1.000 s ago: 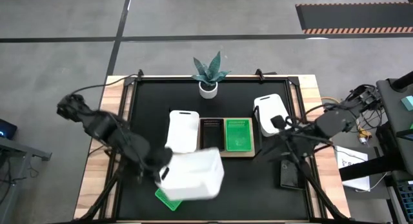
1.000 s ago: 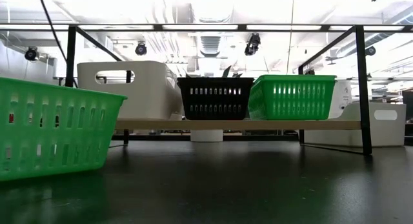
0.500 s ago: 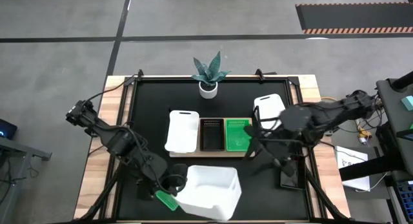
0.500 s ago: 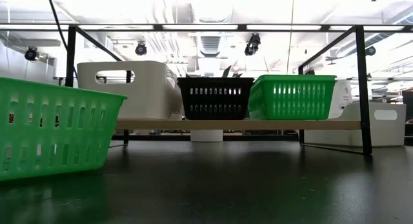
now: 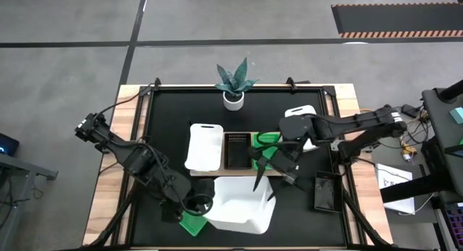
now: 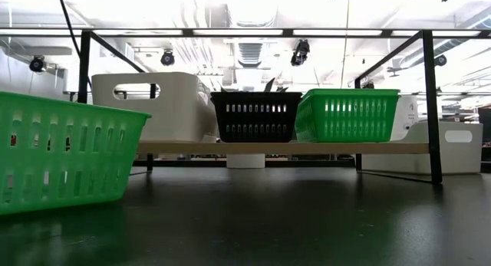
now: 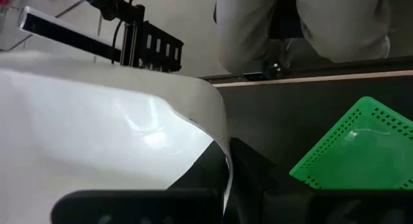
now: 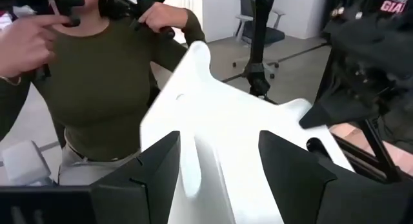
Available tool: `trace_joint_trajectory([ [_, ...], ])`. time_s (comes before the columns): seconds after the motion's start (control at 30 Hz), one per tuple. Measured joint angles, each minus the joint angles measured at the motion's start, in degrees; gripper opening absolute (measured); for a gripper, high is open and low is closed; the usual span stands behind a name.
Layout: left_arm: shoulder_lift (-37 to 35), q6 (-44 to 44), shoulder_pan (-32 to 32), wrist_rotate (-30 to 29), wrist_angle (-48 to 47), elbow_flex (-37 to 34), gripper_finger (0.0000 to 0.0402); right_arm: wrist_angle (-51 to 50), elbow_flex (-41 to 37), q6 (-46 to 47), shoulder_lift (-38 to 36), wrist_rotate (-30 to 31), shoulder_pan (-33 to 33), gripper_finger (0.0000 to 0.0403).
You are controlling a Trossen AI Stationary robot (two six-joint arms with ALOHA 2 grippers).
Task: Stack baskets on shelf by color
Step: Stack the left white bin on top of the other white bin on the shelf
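With your left end effector [image 5: 197, 205] clamped on the white basket [image 5: 239, 205] and the right end effector [image 5: 269, 180] spread apart straddling its far rim, grip squarely before lifting toward the shelf [image 5: 278, 171].

Shelf [image 5: 239, 171] mid-table w/ 3 baskets [image 5: 237, 150] side by side on it; plant pot [image 5: 233, 99] behind, near table's [image 5: 166, 110] rear edge.
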Motion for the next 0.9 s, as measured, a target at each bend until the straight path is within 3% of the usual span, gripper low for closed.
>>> trace_joint_trajectory([
  [0.37,0.1,-0.3,0.4,-3.5,0.4,-0.5,0.0,0.2,0.0,-3.6,2.0,-7.4,0.0,0.0193],
  [0.47,0.1,-1.6,0.4,-4.6,0.2,-0.5,0.0,0.2,0.0,-5.1,2.1,-7.8,0.0,0.0161],
  [0.73,0.1,-1.9,0.7,-4.9,0.3,-0.5,0.0,-0.3,0.0,-6.3,2.1,-10.5,0.2,0.0024],
  [0.9,0.1,-5.3,0.7,-4.9,2.3,-0.5,0.0,-0.2,-0.1,-7.8,2.1,-13.6,0.1,0.0015],
])
